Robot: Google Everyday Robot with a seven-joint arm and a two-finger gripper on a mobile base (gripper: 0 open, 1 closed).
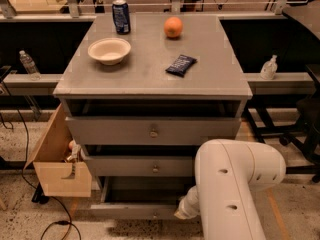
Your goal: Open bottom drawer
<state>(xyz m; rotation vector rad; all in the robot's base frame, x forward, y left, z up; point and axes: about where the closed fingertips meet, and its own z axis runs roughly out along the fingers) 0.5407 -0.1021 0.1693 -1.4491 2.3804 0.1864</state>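
Standing pulled out, the bottom drawer (132, 210) — pincer (183, 213) at its front's right end, grip: cannot tell.

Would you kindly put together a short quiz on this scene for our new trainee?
1. True or false: the orange sits in the bowl.
2. Where is the gripper? A: at the bottom drawer's front; B: over the bowl; C: beside the orange.
3. How many drawer fronts does the cabinet show?
Key: 1 false, the orange lies apart from the bowl on the cabinet top; 2 A; 3 three.
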